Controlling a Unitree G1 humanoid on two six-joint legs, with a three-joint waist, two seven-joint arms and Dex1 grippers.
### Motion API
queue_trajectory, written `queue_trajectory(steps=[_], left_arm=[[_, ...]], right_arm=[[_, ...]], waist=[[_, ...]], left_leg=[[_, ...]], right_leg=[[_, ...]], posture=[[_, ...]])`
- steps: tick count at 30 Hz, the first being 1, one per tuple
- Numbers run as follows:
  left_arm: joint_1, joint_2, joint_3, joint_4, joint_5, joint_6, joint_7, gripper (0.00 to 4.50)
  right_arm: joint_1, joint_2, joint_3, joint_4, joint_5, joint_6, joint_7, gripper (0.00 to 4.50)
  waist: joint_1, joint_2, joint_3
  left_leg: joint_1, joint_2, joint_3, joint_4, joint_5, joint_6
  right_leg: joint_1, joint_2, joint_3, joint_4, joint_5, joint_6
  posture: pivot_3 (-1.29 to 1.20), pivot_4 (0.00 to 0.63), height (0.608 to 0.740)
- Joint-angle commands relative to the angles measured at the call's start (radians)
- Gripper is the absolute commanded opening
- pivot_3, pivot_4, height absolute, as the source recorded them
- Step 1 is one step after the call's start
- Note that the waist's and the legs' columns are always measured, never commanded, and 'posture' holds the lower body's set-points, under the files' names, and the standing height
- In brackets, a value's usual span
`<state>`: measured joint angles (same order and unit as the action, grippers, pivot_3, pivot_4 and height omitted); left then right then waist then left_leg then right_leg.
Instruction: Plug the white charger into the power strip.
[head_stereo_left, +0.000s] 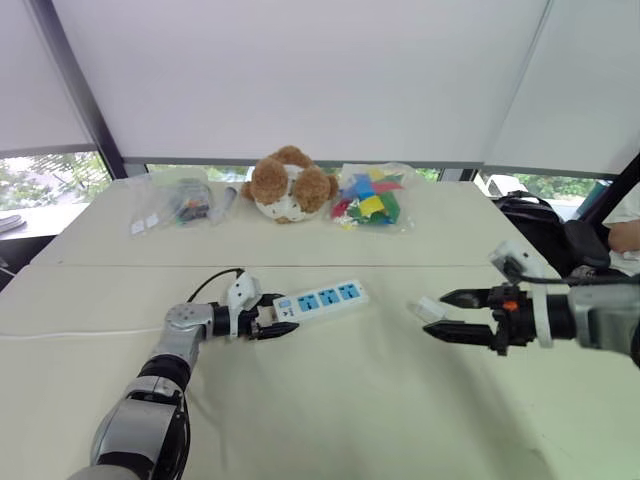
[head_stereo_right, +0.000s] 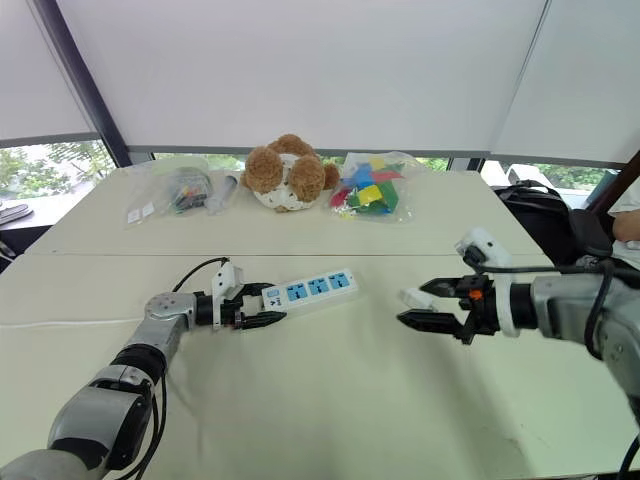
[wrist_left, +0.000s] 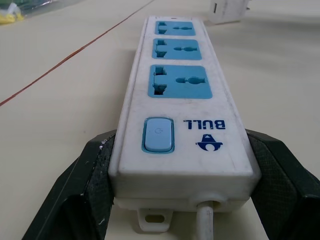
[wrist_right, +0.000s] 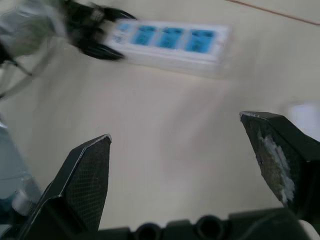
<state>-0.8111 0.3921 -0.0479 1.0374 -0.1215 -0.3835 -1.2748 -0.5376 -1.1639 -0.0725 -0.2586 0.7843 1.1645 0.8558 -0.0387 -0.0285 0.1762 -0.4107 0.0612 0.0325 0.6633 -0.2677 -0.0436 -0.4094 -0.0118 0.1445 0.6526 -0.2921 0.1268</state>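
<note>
The white power strip (head_stereo_left: 322, 297) with three blue sockets lies on the table, left of centre. My left gripper (head_stereo_left: 272, 323) is shut on its cord end, and in the left wrist view the black fingers (wrist_left: 85, 195) press both sides of the strip (wrist_left: 182, 90) by its switch. The small white charger (head_stereo_left: 428, 308) lies on the table right of the strip. My right gripper (head_stereo_left: 437, 315) hovers open just behind it, its fingertips on either side of the charger in the eye views. In the right wrist view the charger (wrist_right: 306, 114) is a white blur past one finger (wrist_right: 272, 150).
A brown teddy bear (head_stereo_left: 290, 185), a bag of coloured blocks (head_stereo_left: 370, 197) and clear bags of small items (head_stereo_left: 180, 200) sit along the table's far side. The strip's white cord (head_stereo_left: 208, 282) runs to the left. A black bag (head_stereo_left: 530, 212) and a person's arm (head_stereo_left: 625, 235) are at the right.
</note>
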Motion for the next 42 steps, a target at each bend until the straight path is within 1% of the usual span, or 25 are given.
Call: queue_trajectory(steps=[1,2,5,8,10,13,16,20,24,32,33,34,35,36,38,39,40,42], left_arm=[[0.030,0.000,-0.055,-0.077,0.042,0.005,-0.048,3.01],[0.043,0.005,-0.059,-0.103,0.038,0.023,-0.058,3.01],[0.084,0.022,-0.071,-0.175,0.040,0.057,-0.069,3.01],[0.136,0.042,-0.076,-0.262,0.036,0.100,-0.069,3.01],[0.162,0.049,-0.073,-0.308,0.030,0.129,-0.059,3.01],[0.192,0.050,-0.069,-0.347,0.030,0.159,-0.034,3.01],[0.217,0.044,-0.069,-0.372,0.033,0.175,-0.011,3.01],[0.241,0.037,-0.073,-0.395,0.031,0.192,0.005,3.01],[0.244,0.028,-0.078,-0.390,0.034,0.192,0.021,3.01],[0.251,0.004,-0.088,-0.385,0.041,0.183,0.041,3.01],[0.252,0.002,-0.089,-0.386,0.042,0.182,0.043,3.01],[0.254,0.000,-0.089,-0.387,0.042,0.182,0.045,3.01],[0.255,-0.001,-0.089,-0.389,0.042,0.183,0.046,3.01],[0.259,-0.001,-0.089,-0.393,0.042,0.183,0.048,3.01],[0.265,0.000,-0.090,-0.398,0.041,0.184,0.049,3.01],[0.269,0.000,-0.091,-0.401,0.042,0.185,0.050,3.01],[0.271,0.000,-0.094,-0.402,0.043,0.185,0.049,3.01],[0.273,0.000,-0.099,-0.402,0.046,0.186,0.047,3.01]], right_arm=[[-0.155,-0.025,0.202,0.169,-0.210,-0.104,0.084,4.50],[-0.222,-0.017,0.280,0.221,-0.267,-0.128,0.135,4.50],[-0.384,0.028,0.455,0.366,-0.402,-0.184,0.272,4.50],[-0.559,0.124,0.631,0.594,-0.570,-0.252,0.398,4.50],[-0.641,0.187,0.712,0.747,-0.671,-0.332,0.469,4.50],[-0.715,0.270,0.776,0.946,-0.783,-0.440,0.545,4.50],[-0.763,0.347,0.790,1.113,-0.858,-0.513,0.593,4.50],[-0.808,0.428,0.778,1.267,-0.929,-0.575,0.626,4.50],[-0.838,0.490,0.758,1.364,-0.980,-0.611,0.652,4.50],[-0.861,0.588,0.710,1.502,-1.063,-0.659,0.604,4.50],[-0.859,0.596,0.702,1.514,-1.071,-0.662,0.589,3.97],[-0.855,0.602,0.700,1.523,-1.082,-0.672,0.579,3.74],[-0.852,0.606,0.696,1.530,-1.092,-0.683,0.570,3.25],[-0.848,0.611,0.692,1.537,-1.101,-0.694,0.552,2.61],[-0.846,0.618,0.686,1.547,-1.119,-0.715,0.542,1.59],[-0.848,0.622,0.682,1.551,-1.126,-0.717,0.546,1.00],[-0.853,0.628,0.680,1.553,-1.134,-0.721,0.553,0.72],[-0.860,0.637,0.677,1.556,-1.150,-0.728,0.563,0.72]], waist=[[0.003,0.000,0.000],[0.000,0.001,0.000],[-0.003,0.001,0.000],[-0.005,0.002,0.000],[-0.005,0.002,0.000],[-0.002,0.002,0.000],[-0.004,0.002,-0.001],[-0.005,0.005,-0.002],[-0.005,0.008,-0.003],[0.002,0.011,-0.005],[0.002,0.011,-0.005],[0.002,0.012,-0.005],[0.003,0.012,-0.005],[0.003,0.012,-0.005],[0.002,0.013,-0.006],[0.002,0.013,-0.006],[0.001,0.014,-0.006],[0.000,0.014,-0.007]], left_leg=[[0.000,0.000,0.000,0.000,0.000,0.000],[0.000,0.000,0.000,0.000,0.000,0.000],[-0.001,0.000,0.001,-0.001,0.000,0.000],[-0.001,0.000,0.001,-0.001,-0.002,0.003],[-0.001,0.001,0.001,0.000,-0.002,0.003],[-0.001,0.001,0.001,0.000,-0.002,0.004],[-0.001,0.001,0.001,0.000,-0.002,0.004],[0.000,0.001,0.001,0.002,-0.002,0.004],[0.001,0.001,0.001,0.003,-0.002,0.004],[0.002,0.000,0.000,0.003,-0.002,0.003],[0.002,0.000,0.000,0.003,-0.002,0.003],[0.002,0.000,0.000,0.003,-0.002,0.003],[0.002,0.000,0.000,0.004,-0.002,0.003],[0.002,0.000,0.000,0.004,-0.002,0.003],[0.002,0.000,0.000,0.004,-0.002,0.003],[0.002,0.000,0.000,0.004,-0.002,0.003],[0.002,0.000,0.000,0.004,-0.002,0.003],[0.003,0.000,0.000,0.004,-0.002,0.003]], right_leg=[[0.000,0.000,0.000,0.000,0.000,0.000],[0.000,0.000,0.000,0.000,0.000,0.000],[-0.002,0.000,-0.001,0.001,0.000,0.000],[-0.003,0.000,-0.001,0.002,0.000,0.000],[-0.003,0.000,-0.002,0.002,0.000,0.000],[-0.003,0.000,-0.004,0.003,0.000,0.000],[-0.003,0.000,-0.005,0.003,0.000,0.000],[-0.002,0.000,-0.006,0.006,0.000,0.000],[-0.002,0.000,-0.006,0.009,0.000,0.000],[-0.001,-0.001,-0.006,0.010,0.000,0.000],[-0.001,-0.001,-0.006,0.010,0.000,0.000],[-0.001,-0.001,-0.006,0.010,0.000,0.000],[-0.001,-0.001,-0.006,0.010,0.000,0.000],[-0.001,-0.001,-0.006,0.010,0.000,0.000],[-0.001,-0.001,-0.006,0.010,0.000,0.000],[0.000,-0.001,-0.006,0.010,0.000,0.000],[0.000,-0.001,-0.006,0.010,0.000,0.000],[0.001,-0.001,-0.006,0.010,0.000,0.000]], posture=[[0.00,0.150,0.739],[0.00,0.150,0.739],[0.00,0.150,0.739],[0.00,0.150,0.739],[0.00,0.150,0.739],[0.00,0.150,0.739],[0.00,0.150,0.739],[0.00,0.150,0.739],[0.00,0.150,0.739],[0.00,0.150,0.739],[0.00,0.150,0.739],[0.00,0.150,0.739],[0.00,0.150,0.739],[0.00,0.150,0.739],[0.00,0.150,0.739],[0.00,0.150,0.739],[0.00,0.150,0.739],[0.00,0.150,0.739]])
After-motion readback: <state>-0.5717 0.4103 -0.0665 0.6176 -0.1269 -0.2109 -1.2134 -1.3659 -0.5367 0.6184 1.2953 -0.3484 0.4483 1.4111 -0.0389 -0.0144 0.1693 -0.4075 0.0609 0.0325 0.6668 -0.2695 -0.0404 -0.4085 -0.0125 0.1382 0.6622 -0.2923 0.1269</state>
